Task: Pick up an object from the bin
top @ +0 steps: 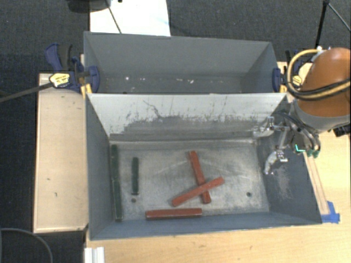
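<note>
Camera view, from above: the grey metal bin (181, 119) holds a handful of thin sticks on its flat floor. Two red-brown sticks lie crossed near the middle. The steeper stick (196, 174) runs from upper left to lower right, and the flatter stick (192, 195) lies across its lower part, touching it. A third red-brown stick (173, 213) lies alone along the near wall. Toward the left, a short dark green stick (135, 175) lies apart from a long dark green stick (115, 182) that hugs the left wall.

The gripper (272, 165) hangs at the bin's right side, over the sloping right wall where it meets the floor, well apart from every stick. Nothing shows in its grasp, and I cannot tell whether it is set wide or narrow.

By my reading, the pick is at its approach step and no stick is chosen yet. The nearest candidates are the crossed pair. The next move probably calls for travel leftward over the floor, then a descent with the jaws set across a stick's narrow width. The overlap of the crossed pair could foul the grasp, so the lone stick by the near wall might be cleaner, though the wall crowds it.
</note>
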{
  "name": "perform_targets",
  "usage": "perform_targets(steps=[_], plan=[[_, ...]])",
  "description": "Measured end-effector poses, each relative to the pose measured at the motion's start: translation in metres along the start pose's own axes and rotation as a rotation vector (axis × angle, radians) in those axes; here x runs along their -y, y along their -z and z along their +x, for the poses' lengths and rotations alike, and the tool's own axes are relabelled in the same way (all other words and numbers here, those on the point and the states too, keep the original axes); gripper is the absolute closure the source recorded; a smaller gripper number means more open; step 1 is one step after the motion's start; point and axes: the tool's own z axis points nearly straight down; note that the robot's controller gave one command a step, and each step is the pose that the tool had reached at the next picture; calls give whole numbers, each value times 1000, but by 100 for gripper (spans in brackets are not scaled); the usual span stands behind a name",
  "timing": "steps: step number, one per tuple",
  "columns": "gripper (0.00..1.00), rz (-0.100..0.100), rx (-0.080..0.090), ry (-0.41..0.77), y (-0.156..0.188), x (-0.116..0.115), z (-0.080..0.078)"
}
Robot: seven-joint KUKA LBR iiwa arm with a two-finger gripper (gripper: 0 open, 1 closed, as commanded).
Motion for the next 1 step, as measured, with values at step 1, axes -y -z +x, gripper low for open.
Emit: perform_targets(steps=[1], plan=[[0, 1, 7, 3, 4, 0, -2]])
